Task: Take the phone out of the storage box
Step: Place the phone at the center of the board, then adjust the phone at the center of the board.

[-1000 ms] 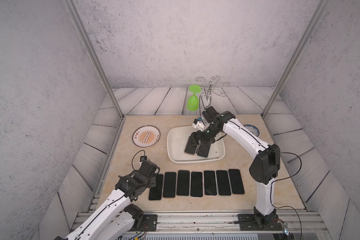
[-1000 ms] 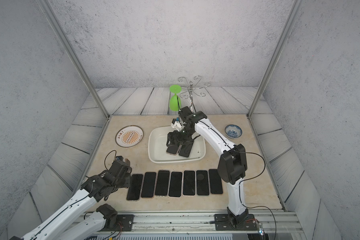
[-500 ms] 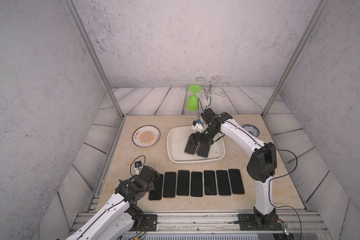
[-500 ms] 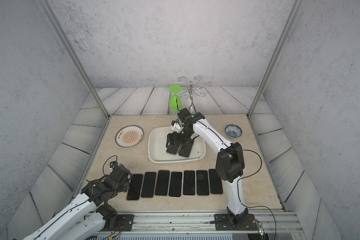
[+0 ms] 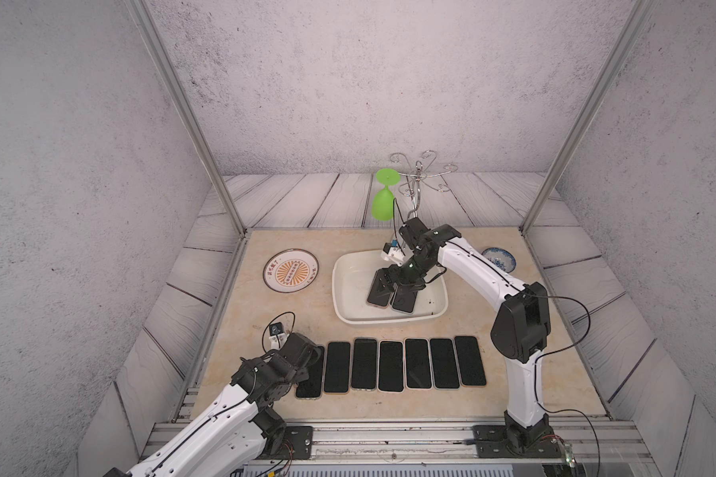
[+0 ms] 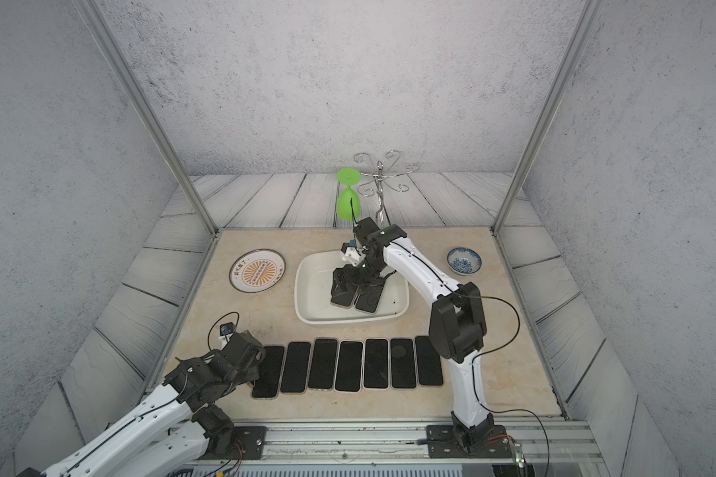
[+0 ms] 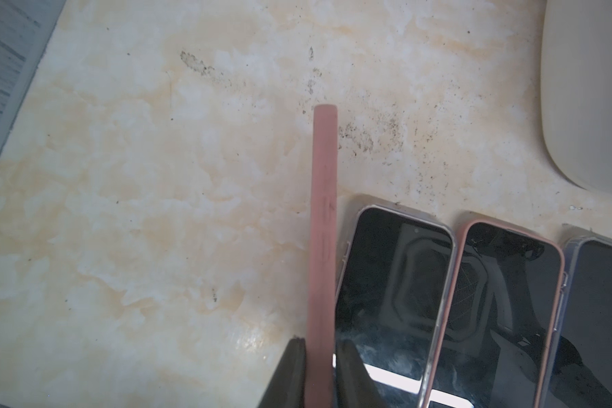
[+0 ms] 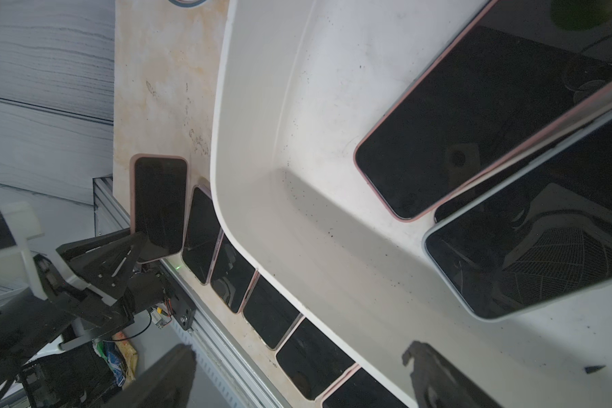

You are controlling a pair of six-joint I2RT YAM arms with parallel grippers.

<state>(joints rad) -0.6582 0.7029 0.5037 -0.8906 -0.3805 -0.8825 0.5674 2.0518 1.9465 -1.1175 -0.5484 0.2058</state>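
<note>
Seven phones [image 5: 390,365] line the surface's [image 5: 513,371] front edge, the left gripper's [image 7: 320,353] jaws clasp an eighth phone [image 7: 323,212], and two phones [image 8: 474,123] lie in the box [image 5: 348,289] under the right gripper's [image 8: 301,356] open jaws.

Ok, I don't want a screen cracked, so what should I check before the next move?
1. Left hand clamped on the pink phone: ok.
2. Pink phone flat on the table: not ok, tilted up on its edge.
3. Bare table beside the row of phones to lay it down: ok.
4. Right hand open over the storage box: ok.
5. Storage box emptied: not ok, at least two phones lie inside.
6. Grip firmness: cannot tell.
</note>
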